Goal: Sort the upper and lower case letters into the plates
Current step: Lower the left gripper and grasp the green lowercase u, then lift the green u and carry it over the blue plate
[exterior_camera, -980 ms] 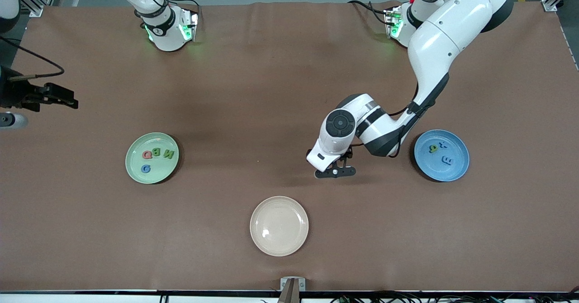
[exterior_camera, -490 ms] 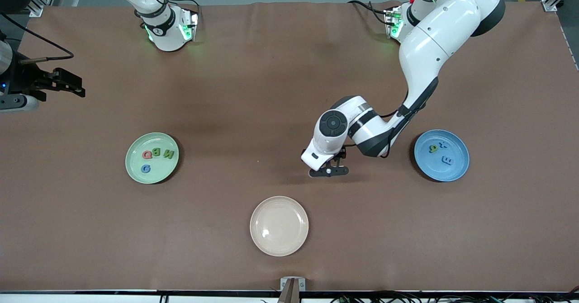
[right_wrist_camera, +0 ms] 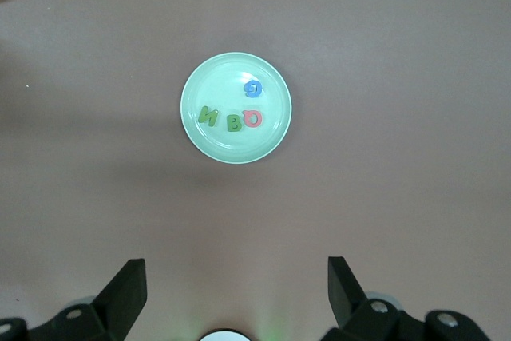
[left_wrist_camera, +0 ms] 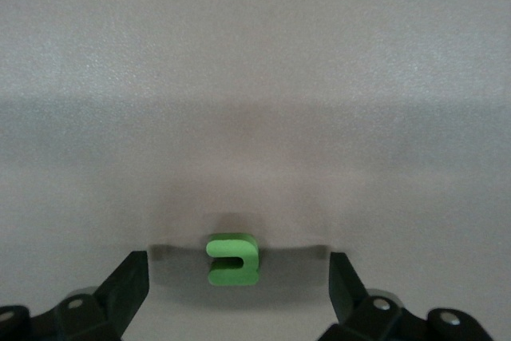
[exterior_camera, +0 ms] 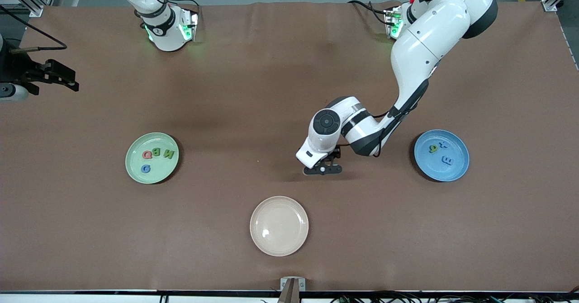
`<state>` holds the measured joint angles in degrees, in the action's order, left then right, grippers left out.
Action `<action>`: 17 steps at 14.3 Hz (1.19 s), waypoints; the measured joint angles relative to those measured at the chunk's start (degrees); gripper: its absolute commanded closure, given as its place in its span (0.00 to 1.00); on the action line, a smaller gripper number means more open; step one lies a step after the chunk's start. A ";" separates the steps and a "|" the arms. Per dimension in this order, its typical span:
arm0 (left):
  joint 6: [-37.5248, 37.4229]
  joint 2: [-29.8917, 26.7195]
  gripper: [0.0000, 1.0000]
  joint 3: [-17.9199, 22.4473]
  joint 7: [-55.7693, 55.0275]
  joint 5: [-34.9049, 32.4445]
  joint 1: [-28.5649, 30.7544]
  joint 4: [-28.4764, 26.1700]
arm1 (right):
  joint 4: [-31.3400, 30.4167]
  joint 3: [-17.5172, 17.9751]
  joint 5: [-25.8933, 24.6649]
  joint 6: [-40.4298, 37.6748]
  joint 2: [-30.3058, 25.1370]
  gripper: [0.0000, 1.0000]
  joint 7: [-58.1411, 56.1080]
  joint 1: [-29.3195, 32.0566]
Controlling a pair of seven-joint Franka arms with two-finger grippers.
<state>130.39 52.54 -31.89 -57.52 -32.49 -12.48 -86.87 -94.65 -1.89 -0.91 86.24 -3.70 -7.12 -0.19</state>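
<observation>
Fingers of the left gripper (left_wrist_camera: 231,277) gape wide around a small green letter (left_wrist_camera: 232,260) lying on the worktop (exterior_camera: 253,90), gripping nothing; next they must squeeze it. Right gripper (right_wrist_camera: 235,285) waits, fingers wide and empty, over the green plate (right_wrist_camera: 271,137).

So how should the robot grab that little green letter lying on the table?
Best guess: straight down from above. The green letter lies flat on the brown table, between the open jaws of the left gripper, touching neither. Close the jaws across its two outer side edges, not the notched side, since it looks thick enough to pinch.
</observation>
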 measured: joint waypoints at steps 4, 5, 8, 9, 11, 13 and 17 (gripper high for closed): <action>0.00 0.00 0.56 0.02 -0.85 0.00 0.00 0.18 | -0.40 0.02 0.09 1.40 -0.22 0.00 0.00 0.00; 0.00 -0.01 0.63 0.02 -0.95 0.00 0.01 0.31 | -0.46 0.02 0.32 1.58 -0.22 0.00 0.00 0.00; -0.09 -0.01 0.74 0.02 -0.96 0.00 0.03 0.85 | -0.49 0.02 1.36 1.76 -0.22 0.00 0.25 0.00; -0.09 -0.01 0.77 0.03 -0.97 0.00 0.02 0.85 | -0.50 0.01 1.67 1.76 -0.22 0.00 0.78 0.00; -0.11 -0.02 0.82 0.03 -0.97 0.00 0.02 0.88 | -0.50 0.02 1.97 1.76 -0.24 0.00 2.30 0.00; -0.11 -0.02 0.83 0.02 -0.97 0.00 0.02 0.89 | -0.50 0.03 2.02 1.76 -0.27 0.00 3.05 0.00; -0.57 -0.28 0.84 0.25 -0.89 -0.02 0.99 1.39 | -0.50 0.03 2.03 1.76 -0.29 0.00 3.83 0.00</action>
<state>129.82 52.26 -31.64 -58.42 -32.51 -11.49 -85.47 -95.15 -1.86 1.12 88.00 -3.99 -3.29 -0.20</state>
